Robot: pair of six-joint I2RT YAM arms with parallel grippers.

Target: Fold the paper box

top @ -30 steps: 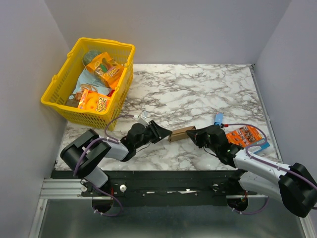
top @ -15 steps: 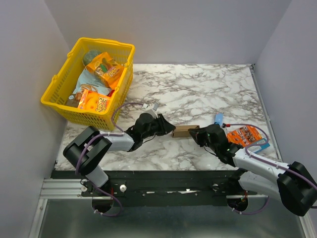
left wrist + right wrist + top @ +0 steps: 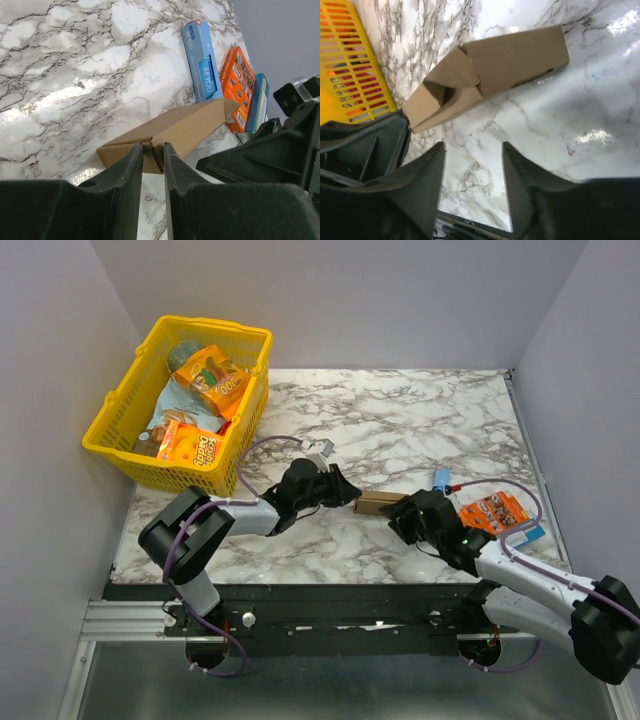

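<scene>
Top view: left tool [image 3: 352, 498] and right tool [image 3: 396, 512] hide the box [image 3: 375, 504] ends. Left wrist: near box edge covered; I cannot judge the pinch.

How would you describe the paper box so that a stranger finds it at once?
On the marble table, look near the front edge, between the left end effector and the right end effector. The paper box lies there, a long flat carton. It alone is plain brown and unprinted, unlike the orange snack packet and blue packet nearby.
</scene>
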